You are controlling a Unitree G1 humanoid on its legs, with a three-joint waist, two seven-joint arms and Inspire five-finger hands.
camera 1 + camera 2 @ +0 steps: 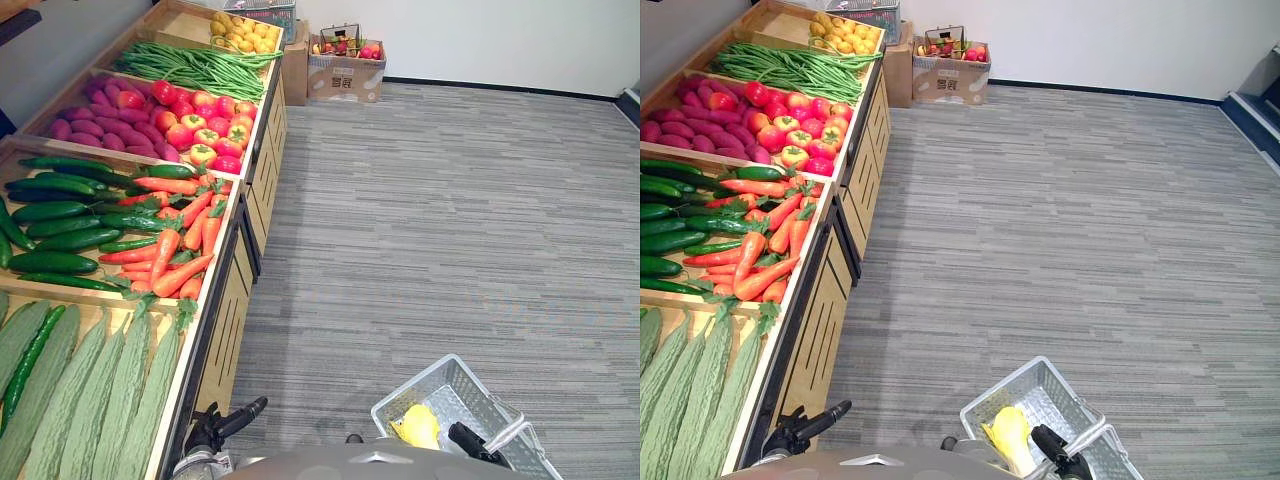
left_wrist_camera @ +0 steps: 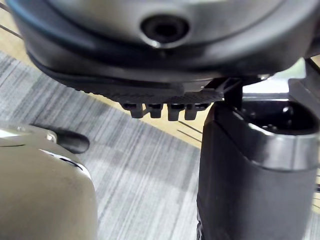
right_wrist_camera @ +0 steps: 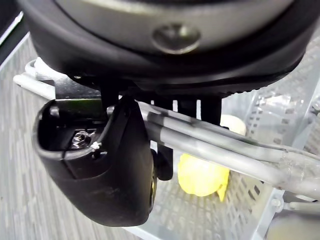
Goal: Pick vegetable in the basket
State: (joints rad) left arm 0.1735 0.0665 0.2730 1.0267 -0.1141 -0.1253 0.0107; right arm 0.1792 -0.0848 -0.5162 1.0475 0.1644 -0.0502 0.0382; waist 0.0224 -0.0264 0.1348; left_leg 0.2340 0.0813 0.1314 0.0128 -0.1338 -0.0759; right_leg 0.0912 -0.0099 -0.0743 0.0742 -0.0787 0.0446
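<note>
A grey plastic basket [image 1: 440, 385] hangs low at my right side over the carpet, with a yellow vegetable [image 1: 417, 425] lying in it. My right hand [image 1: 468, 438] is shut on the basket's metal handle [image 3: 225, 150]; in the right wrist view its fingers curl over the bar, and the yellow vegetable [image 3: 202, 175] shows below it. My left hand [image 1: 228, 422] hangs by the front of the wooden produce stand [image 1: 215, 330], open and holding nothing. On the stand lie carrots [image 1: 175, 245], cucumbers [image 1: 55, 215] and ridged green gourds [image 1: 90, 400].
Farther along the stand are red and yellow tomatoes [image 1: 200, 125], purple tubers [image 1: 90, 125], green beans [image 1: 195, 68] and yellow fruit [image 1: 240, 35]. A cardboard box [image 1: 345, 70] of produce stands by the far wall. Grey carpet [image 1: 450, 220] stretches to the right.
</note>
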